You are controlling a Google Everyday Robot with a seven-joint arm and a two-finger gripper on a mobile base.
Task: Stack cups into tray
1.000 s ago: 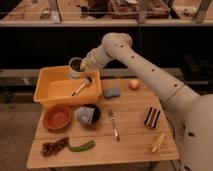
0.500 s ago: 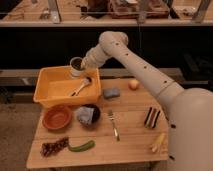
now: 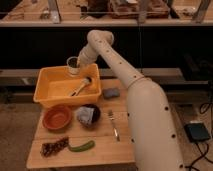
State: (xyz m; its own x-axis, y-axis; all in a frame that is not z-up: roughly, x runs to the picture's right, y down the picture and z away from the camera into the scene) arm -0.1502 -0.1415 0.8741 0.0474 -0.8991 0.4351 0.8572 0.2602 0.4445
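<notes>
Cup (image 3: 73,65) upright, mouth up, long axis vertical, held above the far edge of the yellow tray (image 3: 50,93). Gripper (image 3: 78,63) at the cup's right side, pinching its rim; fingers mostly hidden behind the cup. Inside the tray, a slanted utensil-like thing (image 3: 81,86), hard to make out. Second cup not discernible.
</notes>
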